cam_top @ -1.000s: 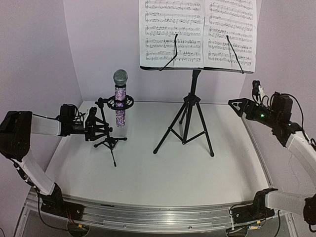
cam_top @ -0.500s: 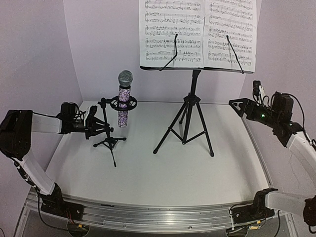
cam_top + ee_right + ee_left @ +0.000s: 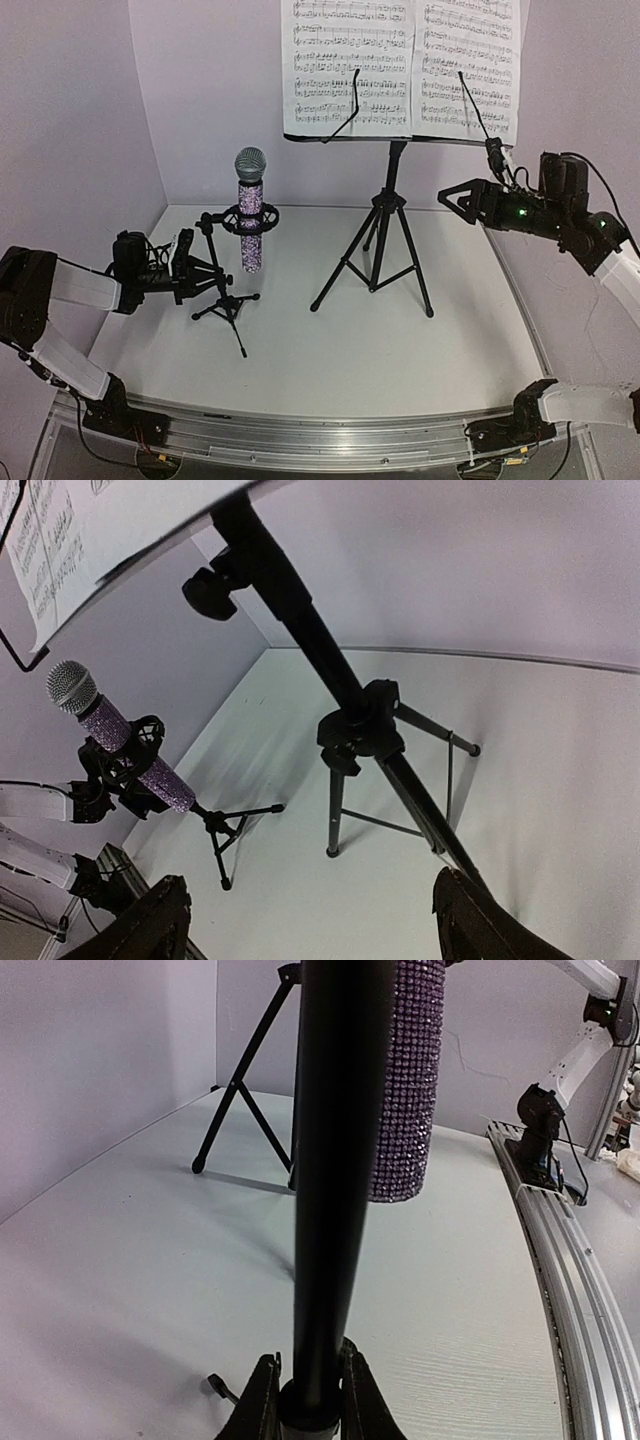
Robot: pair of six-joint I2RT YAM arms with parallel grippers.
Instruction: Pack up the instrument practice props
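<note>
1. A flat white matte bench (image 3: 350, 350) fills the middle.
2. Plain pale lilac walls (image 3: 70, 120) enclose it at left, back and right.
3. A grooved silver metal rail (image 3: 300, 440) runs along the bench's near edge.

We see a glittery purple microphone (image 3: 250, 210) standing head-up in the clip of a small black tripod mic stand (image 3: 228, 300). Right of it, a tall black music stand (image 3: 386, 212) holds two white sheet-music pages (image 3: 400, 65) side by side.
</note>
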